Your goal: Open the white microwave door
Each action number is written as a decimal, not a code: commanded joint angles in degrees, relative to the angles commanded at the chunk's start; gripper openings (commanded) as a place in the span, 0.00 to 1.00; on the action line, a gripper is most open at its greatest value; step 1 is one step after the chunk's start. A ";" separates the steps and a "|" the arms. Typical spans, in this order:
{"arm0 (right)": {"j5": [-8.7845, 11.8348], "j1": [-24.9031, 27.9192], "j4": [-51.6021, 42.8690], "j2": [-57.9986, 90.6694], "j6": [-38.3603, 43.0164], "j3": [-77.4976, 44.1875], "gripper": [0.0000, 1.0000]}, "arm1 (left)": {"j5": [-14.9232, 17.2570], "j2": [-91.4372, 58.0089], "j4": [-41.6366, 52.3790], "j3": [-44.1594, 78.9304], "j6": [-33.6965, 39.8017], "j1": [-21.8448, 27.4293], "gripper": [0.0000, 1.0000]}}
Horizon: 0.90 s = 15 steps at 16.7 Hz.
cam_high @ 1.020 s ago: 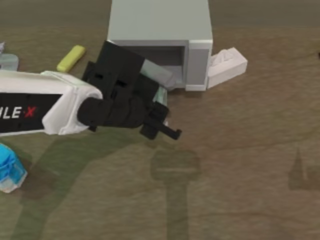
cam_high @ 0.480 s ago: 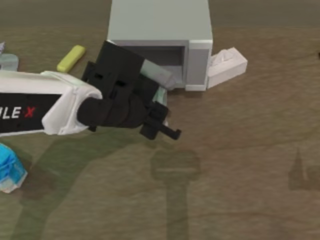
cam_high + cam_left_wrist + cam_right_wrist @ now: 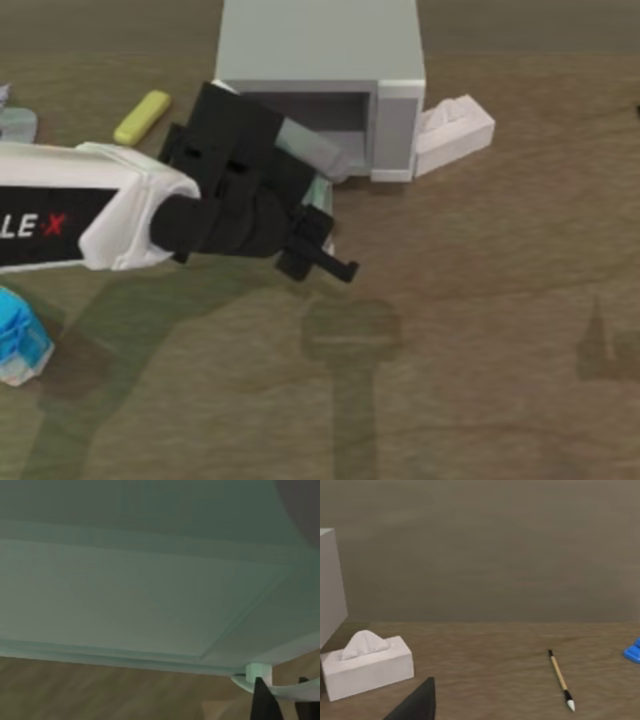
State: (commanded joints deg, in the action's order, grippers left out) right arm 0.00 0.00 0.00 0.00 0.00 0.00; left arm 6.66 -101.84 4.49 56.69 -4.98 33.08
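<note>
A: Microwave (image 3: 318, 62) where?
B: Far edge of my brown wood table (image 3: 480, 300), centre. Door (image 3: 312, 150) swung partly out toward the left; dark cavity exposed.
A: Left gripper (image 3: 322, 252)?
B: At the door's free edge. Wrist view shows both fingers (image 3: 261, 700) closed around the thin white handle (image 3: 272, 688).
A: Right arm?
B: Out of the top view. Can't tell its fingers.
A: Surface?
B: Tissue box (image 3: 453, 132) beside the microwave's right side, yellow bar (image 3: 142, 116) to its left, blue item (image 3: 20, 338) at left edge. Pen (image 3: 561, 679) lies well right of the tissue box. Plain dull wall (image 3: 480, 550) behind.
</note>
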 joint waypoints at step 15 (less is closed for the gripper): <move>0.00 0.00 0.00 0.00 0.00 0.00 1.00 | 1.35 0.69 0.07 -0.77 -2.12 -1.11 0.00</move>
State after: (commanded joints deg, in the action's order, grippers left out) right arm 0.00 0.00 0.00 0.00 0.00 0.00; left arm 8.01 -101.15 4.55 55.92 -7.11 31.98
